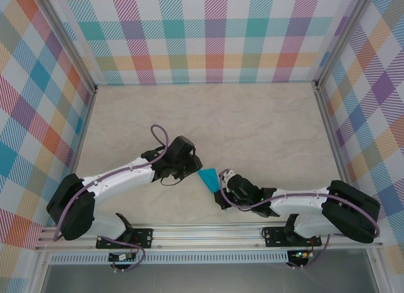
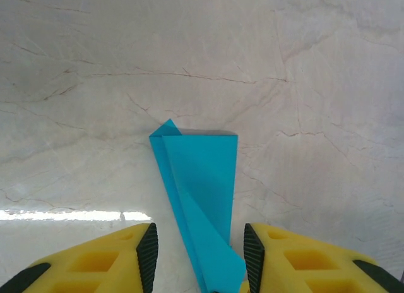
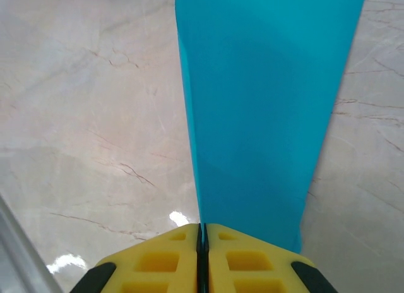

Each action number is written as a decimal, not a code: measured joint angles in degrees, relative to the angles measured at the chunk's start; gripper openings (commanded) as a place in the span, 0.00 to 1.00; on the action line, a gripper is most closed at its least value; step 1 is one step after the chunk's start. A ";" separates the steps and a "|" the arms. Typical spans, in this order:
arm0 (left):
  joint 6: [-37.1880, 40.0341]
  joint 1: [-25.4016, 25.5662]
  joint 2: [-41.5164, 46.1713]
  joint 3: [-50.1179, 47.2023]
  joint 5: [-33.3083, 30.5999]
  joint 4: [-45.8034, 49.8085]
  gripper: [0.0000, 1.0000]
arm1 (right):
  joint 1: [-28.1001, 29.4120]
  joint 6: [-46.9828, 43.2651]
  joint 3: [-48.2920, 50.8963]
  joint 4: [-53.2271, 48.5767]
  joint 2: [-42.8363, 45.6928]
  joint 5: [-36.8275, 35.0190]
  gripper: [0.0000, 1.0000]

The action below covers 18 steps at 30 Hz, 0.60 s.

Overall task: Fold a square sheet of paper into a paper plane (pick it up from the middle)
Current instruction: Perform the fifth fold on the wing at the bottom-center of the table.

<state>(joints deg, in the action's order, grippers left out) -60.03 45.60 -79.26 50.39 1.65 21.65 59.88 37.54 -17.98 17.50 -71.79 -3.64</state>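
The teal-blue paper plane, the sheet folded into a narrow dart, lies on the table between my two grippers. My right gripper is shut at its side edge, near one end. In the right wrist view the paper plane lies ahead and to the right, passing under the right finger. My left gripper stands open at the other end. In the left wrist view the paper plane runs between the fingers of the left gripper, and the black pads stand clear of it on both sides.
The marble-look tabletop stretches behind the grippers. Checked walls close it in at the back and sides, with a metal rail along the near edge.
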 measured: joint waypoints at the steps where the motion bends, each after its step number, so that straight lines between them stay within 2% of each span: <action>1: 0.17 0.00 0.00 -0.46 0.46 -0.92 0.36 | -1.11 0.70 0.59 0.87 0.26 1.31 0.11; 6: 0.52 0.02 -0.70 -3.06 3.76 -8.07 0.30 | -5.77 4.17 2.93 4.68 0.20 8.09 0.11; 18: 0.70 0.92 -7.69 -5.75 10.86 -23.76 0.28 | -11.63 10.36 4.68 9.11 -0.81 16.37 0.12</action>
<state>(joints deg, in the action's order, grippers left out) -59.33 46.52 -86.96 44.64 12.51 -2.11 48.25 47.90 -13.30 26.61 -72.60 12.73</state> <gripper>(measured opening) 0.284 0.122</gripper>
